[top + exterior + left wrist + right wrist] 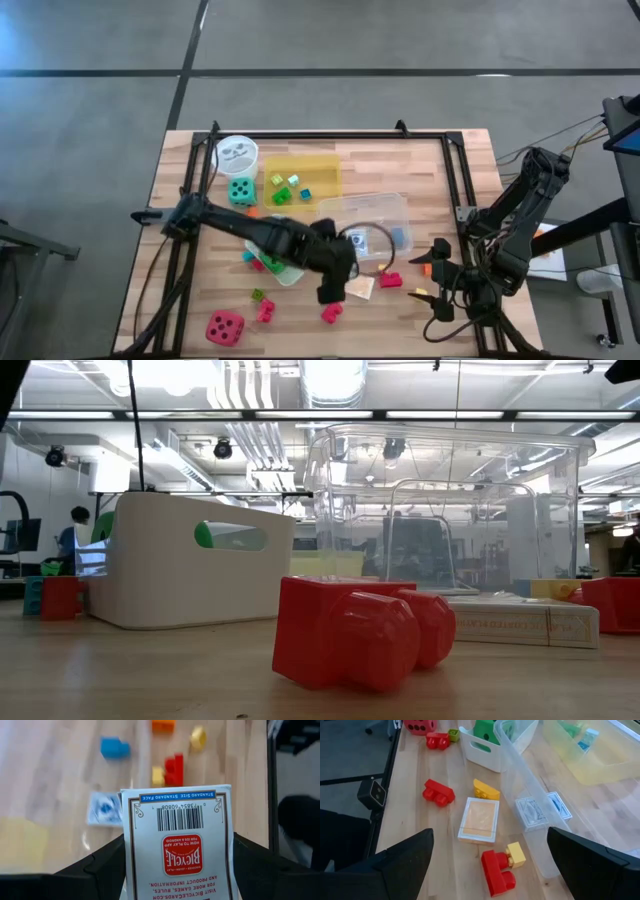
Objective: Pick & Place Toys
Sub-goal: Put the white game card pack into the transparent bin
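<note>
Wooden slat table (pixel 420 170), black-framed, on a grey floor; the low view shows an open workshop with ceiling lights behind it.

Left gripper (pixel 177 870): at centre of the high view, over the table's lower middle. Its wrist view shows a Bicycle card pack (pixel 179 845) pinched upright between the two dark fingers (pixel 97 870), barcode end foremost.

Right gripper (pixel 437 285): at the table's lower right edge in the high view, fingers spread wide, holding nothing.

Second card pack (pixel 479 819): flat on the wood at centre of the right wrist view, between a yellow block (pixel 486 790) and a red-and-yellow block pair (pixel 501 866). A red block (pixel 438 791) lies left of it.

Clear plastic box (pixel 365 222): right of centre in the high view, a blue item inside.

Yellow tray (pixel 300 175): upper centre, holding small green and blue blocks (pixel 290 185).

White round cup (pixel 236 153): upper left.

Teal die (pixel 240 190): just below the cup.

Red die (pixel 224 327): lower left.

White bin (pixel 482 747): green toy inside.
</note>
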Controlling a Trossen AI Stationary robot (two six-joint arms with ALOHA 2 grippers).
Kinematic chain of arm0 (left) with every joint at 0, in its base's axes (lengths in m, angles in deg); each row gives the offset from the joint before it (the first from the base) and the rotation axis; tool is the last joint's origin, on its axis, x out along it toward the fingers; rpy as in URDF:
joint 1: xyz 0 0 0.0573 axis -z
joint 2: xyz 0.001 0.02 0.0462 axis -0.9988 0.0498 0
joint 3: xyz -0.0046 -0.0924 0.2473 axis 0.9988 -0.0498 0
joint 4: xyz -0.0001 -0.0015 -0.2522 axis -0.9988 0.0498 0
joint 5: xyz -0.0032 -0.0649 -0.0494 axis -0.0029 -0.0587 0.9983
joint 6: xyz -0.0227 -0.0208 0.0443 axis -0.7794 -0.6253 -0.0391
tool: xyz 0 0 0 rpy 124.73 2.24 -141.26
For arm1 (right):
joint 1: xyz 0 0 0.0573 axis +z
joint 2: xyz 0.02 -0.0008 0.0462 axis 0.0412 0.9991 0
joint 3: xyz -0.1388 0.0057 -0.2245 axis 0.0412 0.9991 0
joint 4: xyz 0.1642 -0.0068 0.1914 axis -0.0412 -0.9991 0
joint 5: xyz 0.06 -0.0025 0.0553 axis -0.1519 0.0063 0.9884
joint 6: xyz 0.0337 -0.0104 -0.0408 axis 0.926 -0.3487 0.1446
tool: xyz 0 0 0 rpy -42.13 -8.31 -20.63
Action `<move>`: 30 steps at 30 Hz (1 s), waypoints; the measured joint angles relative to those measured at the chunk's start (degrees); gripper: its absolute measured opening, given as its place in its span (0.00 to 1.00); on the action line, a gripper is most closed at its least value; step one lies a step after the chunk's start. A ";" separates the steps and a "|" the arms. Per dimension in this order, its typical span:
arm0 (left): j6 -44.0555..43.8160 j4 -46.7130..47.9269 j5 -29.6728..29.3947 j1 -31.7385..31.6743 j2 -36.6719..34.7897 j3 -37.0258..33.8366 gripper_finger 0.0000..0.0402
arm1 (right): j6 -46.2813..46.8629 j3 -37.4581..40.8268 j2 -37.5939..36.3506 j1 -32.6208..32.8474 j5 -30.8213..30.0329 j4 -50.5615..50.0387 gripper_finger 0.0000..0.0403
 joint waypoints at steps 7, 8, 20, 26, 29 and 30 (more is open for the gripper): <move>5.30 -2.04 1.72 -6.85 -0.07 3.12 0.70 | -0.17 0.02 0.00 0.00 -0.14 -0.02 0.94; 5.87 -2.27 2.86 -7.91 -0.07 3.07 0.70 | -0.17 0.01 0.00 0.00 -0.18 -0.02 0.94; 11.14 -5.19 8.19 -15.41 2.60 2.98 0.70 | -0.12 0.00 0.00 -0.02 -0.22 -0.04 0.94; 13.02 -9.59 11.86 -16.49 5.06 2.01 0.70 | -0.12 0.01 -0.01 -0.02 -0.27 -0.05 0.94; 14.49 -10.43 12.85 -16.60 7.03 1.89 0.70 | 0.04 0.00 0.00 -0.02 -1.04 -0.08 0.94; 14.75 -10.36 12.90 -16.64 7.66 1.89 0.70 | 0.09 0.00 -0.02 -0.02 -1.24 -0.07 0.94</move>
